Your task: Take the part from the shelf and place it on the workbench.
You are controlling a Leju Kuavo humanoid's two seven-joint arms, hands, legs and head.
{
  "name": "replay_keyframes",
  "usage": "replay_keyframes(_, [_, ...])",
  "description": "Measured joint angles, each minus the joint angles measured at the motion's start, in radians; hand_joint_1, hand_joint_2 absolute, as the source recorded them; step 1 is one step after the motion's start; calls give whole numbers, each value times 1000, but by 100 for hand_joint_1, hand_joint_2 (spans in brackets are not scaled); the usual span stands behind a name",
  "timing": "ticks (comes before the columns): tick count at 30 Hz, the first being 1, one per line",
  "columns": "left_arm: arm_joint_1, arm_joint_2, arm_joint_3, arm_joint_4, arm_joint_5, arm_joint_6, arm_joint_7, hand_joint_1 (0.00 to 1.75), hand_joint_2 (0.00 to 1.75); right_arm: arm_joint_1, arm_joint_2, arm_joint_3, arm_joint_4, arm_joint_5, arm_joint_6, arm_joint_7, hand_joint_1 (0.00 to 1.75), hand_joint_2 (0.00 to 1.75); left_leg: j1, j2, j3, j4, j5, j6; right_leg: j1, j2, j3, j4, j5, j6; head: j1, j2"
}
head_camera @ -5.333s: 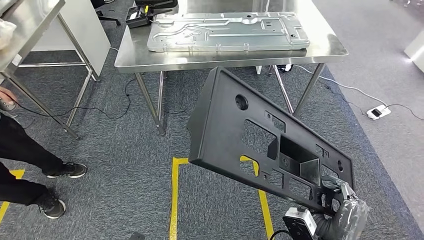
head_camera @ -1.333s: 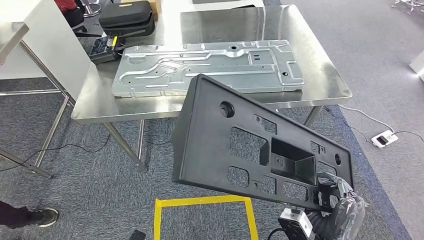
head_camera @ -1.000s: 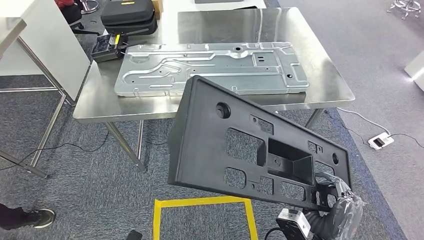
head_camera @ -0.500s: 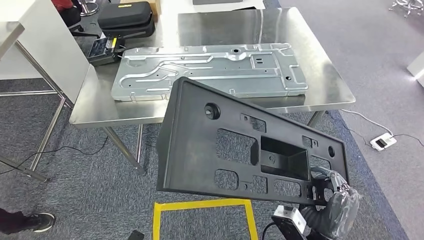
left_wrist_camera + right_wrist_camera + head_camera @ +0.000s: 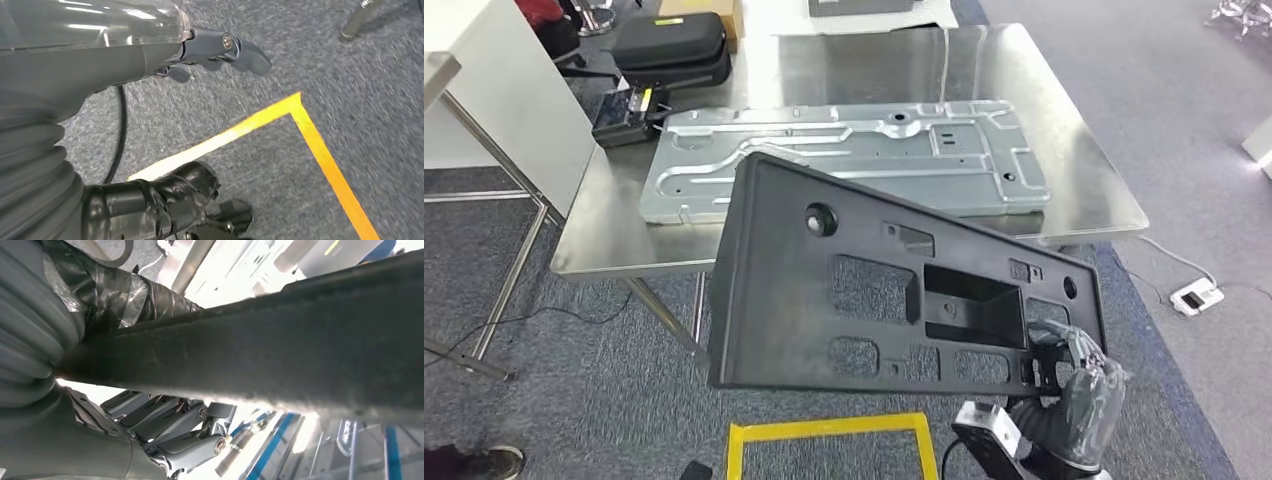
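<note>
Over the carpet w/ yellow tape (image 5: 320, 150), the left hand (image 5: 150, 55) hangs empty, fingers apart. Right hand (image 5: 1079, 390) grips the black part (image 5: 864, 290) by its lower corner; panel tilts up and away to that hand's left, overlapping the workbench (image 5: 1084, 170) edge and metal plate (image 5: 844, 155) beyond.

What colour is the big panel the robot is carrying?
Matte black, clearest in the head view: the panel.

Workshop: steel workbench (image 5: 1084, 190), floor tape (image 5: 824, 432)
</note>
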Motion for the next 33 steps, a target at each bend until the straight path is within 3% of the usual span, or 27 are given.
replay_keyframes(2, [-1, 0, 0, 0, 0, 0, 0, 0, 175, -7, -4, 5, 3, 1, 0, 6, 175, 175, 4, -2, 25, -12, -5, 11, -2, -1, -31, 64, -15, 7, 0, 0])
replay_keyframes(5, [-1, 1, 0, 0, 0, 0, 2, 0, 175, -12, -12, 11, 10, 2, 0, 14, 175, 175, 5, -2, 47, -16, -22, 17, -3, -1, -149, 226, -80, 18, 1, 0])
replay_keyframes(6, [0, 1, 0, 0, 0, 0, 4, 0, 175, -11, -14, 11, 12, 2, 0, 16, 175, 175, 6, -3, 55, -16, -30, 16, -3, -1, -180, 250, -86, 20, 1, 0])
replay_keyframes(7, [2, 1, 0, 0, 0, 1, 4, 0, 175, -11, -16, 11, 15, 2, 0, 17, 175, 175, 6, -3, 66, -16, -38, 15, -4, -2, -196, 241, -71, 22, 1, 0])
replay_keyframes(10, [2, 1, 0, 0, 0, 2, 6, 0, 175, -10, -19, 11, 18, 2, 0, 18, 175, 175, 8, -5, 101, -15, -66, 4, -4, -5, -174, 83, 60, 19, 1, 0])
replay_keyframes(12, [1, 1, 0, 0, 0, 3, 7, 0, 175, -10, -20, 12, 20, 2, 0, 19, 175, 175, 7, -5, 112, -15, -80, -9, 2, -8, -162, 26, 93, 3, 2, 0])
replay_keyframes(16, [0, 1, 0, 0, 0, 5, 8, 0, 175, -9, -21, 12, 21, 2, 0, 22, 175, 175, 6, -4, 115, 13, -97, -30, 2, -5, -146, 17, 99, -31, 2, 0])
replay_keyframes(18, [-2, 1, 0, 0, 1, 6, 8, 0, 175, -9, -21, 12, 20, 2, 0, 23, 175, 175, 9, -4, 70, 99, -143, -37, 1, -6, -137, 13, 97, -41, 1, 0])
replay_keyframes(20, [-2, 1, 0, 0, 1, 6, 8, 0, 175, -9, -21, 12, 20, 1, 0, 23, 175, 175, 9, -4, -6, 222, -192, -41, 3, -5, -133, 12, 91, -47, 0, 0])
replay_keyframes(21, [-1, 1, 0, 0, 1, 6, 8, 0, 175, -8, -21, 12, 21, 1, 0, 23, 175, 175, 9, -4, -35, 256, -197, -41, 5, -4, -129, 12, 87, -49, 0, 0])
replay_keyframes(22, [1, 1, 0, 0, 1, 6, 8, 0, 175, -7, -21, 12, 21, 0, 0, 22, 175, 175, 9, -4, -48, 257, -181, -38, 7, -3, -125, 12, 84, -49, 0, 0])
replay_keyframes(23, [1, 1, 0, 0, 1, 6, 9, 0, 175, -7, -21, 12, 21, 0, 0, 22, 175, 175, 8, -4, -43, 220, -143, -34, 9, -1, -118, 12, 79, -49, 0, 0])
replay_keyframes(25, [1, 1, 0, 0, 1, 8, 9, 0, 175, -7, -21, 12, 21, -1, 0, 21, 175, 175, 3, -3, -5, 92, -59, -17, 13, 0, -105, 12, 71, -47, 1, 0])
replay_keyframes(27, [-1, 3, 0, 0, 0, 10, 10, 0, 175, -8, -22, 12, 21, -1, 0, 19, 175, 175, -5, -4, 19, 17, -41, -3, 13, 1, -100, 11, 65, -40, 0, 0])
replay_keyframes(29, [0, 4, -1, 0, -2, 12, 11, 0, 175, -10, -22, 12, 21, -1, 0, 17, 175, 175, -8, -6, 23, 6, -42, 4, 12, 1, -100, 9, 62, -29, -1, 0])
replay_keyframes(30, [1, 4, -1, 0, -4, 12, 11, 0, 175, -11, -22, 12, 20, 0, 0, 16, 175, 175, -5, -4, 28, -3, -27, 7, 13, 1, -98, 11, 59, -23, -1, 0])
replay_keyframes(32, [0, 4, -1, 0, -9, 13, 12, 0, 175, -14, -24, 12, 19, 1, 0, 15, 175, 175, 3, -2, 41, -21, -14, 12, 13, 0, -109, 44, 35, -12, 0, 0])
replay_keyframes(33, [-2, 4, -2, 0, -11, 12, 12, 0, 175, -16, -25, 12, 19, 1, 0, 15, 175, 175, 6, -1, 44, -26, -12, 14, 11, 0, -131, 88, 10, -8, 0, 0])
